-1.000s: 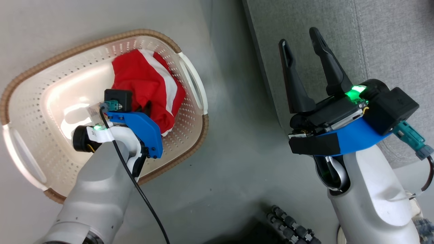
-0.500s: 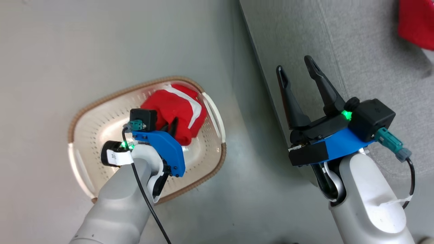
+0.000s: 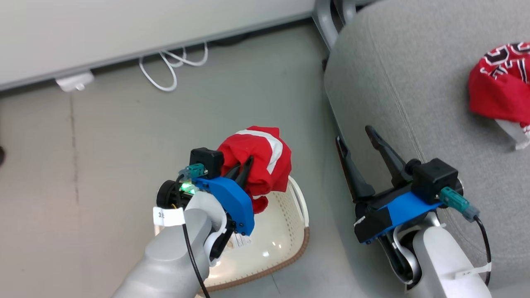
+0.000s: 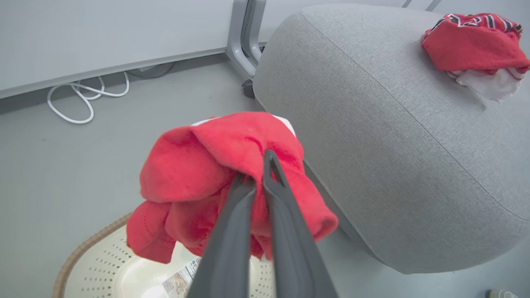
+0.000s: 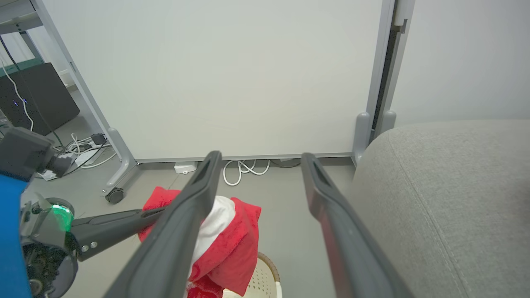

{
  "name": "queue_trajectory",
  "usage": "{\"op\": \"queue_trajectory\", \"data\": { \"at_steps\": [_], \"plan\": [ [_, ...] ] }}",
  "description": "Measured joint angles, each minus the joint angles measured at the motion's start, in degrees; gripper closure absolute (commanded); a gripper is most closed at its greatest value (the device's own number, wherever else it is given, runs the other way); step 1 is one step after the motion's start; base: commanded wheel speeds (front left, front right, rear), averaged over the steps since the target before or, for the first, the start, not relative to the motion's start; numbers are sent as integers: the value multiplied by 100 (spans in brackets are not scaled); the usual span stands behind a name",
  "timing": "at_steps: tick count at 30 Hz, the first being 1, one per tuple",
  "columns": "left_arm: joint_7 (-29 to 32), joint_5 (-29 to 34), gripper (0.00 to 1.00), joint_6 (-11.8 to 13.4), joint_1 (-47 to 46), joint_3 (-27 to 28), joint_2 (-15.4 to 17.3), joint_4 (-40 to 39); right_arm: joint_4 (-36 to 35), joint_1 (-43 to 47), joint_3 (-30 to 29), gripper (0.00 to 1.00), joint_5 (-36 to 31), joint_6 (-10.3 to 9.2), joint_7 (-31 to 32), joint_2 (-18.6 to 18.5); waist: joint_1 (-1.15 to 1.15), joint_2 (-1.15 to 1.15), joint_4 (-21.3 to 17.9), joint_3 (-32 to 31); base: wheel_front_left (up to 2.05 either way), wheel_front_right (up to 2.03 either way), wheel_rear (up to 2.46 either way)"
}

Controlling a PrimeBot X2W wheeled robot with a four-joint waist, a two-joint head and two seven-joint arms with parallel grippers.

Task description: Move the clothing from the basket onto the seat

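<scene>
My left gripper is shut on the red shorts with white side bands, which hang bunched above the basket's right end. From the left wrist, my gripper pinches the shorts over the cream basket. The basket, brown-rimmed, sits on the floor by the grey seat. A red jersey with black-and-white lettering lies crumpled on the seat. At the seat's near edge my right gripper stands open with nothing in it. Its left finger partly hides the shorts in the right wrist view.
White cables and a white adapter lie on the grey floor along a pale partition. A grey partition leg stands by the seat's far corner. A castered foot and a black cabinet stand to the left.
My left gripper has risen out of the basket with the shorts, which now hang above it. The head camera tilted up, bringing the jersey on the seat into view. My right gripper stays open.
</scene>
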Motion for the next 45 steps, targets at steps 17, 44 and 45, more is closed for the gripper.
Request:
{"op": "queue_trajectory", "data": {
  "at_steps": [17, 44, 45],
  "plan": [
    [-390, -346, 100, 0, -527, -853, 16, -569, 81, 745, 229, 0, 103, -1, 359, -29, 0, 0, 661, -1529, 0, 0, 0],
    [-522, -833, 100, 0, -956, -1425, 22, -542, -10, 878, 368, 0, 141, -1, 514, -1, 2, 0, 680, -1596, 0, 0, 0],
    [-523, -834, 100, 0, -961, -1436, 21, -533, 10, 835, 432, 0, 158, -1, 516, 3, 2, 0, 670, -1595, 0, 0, 0]
  ]
}}
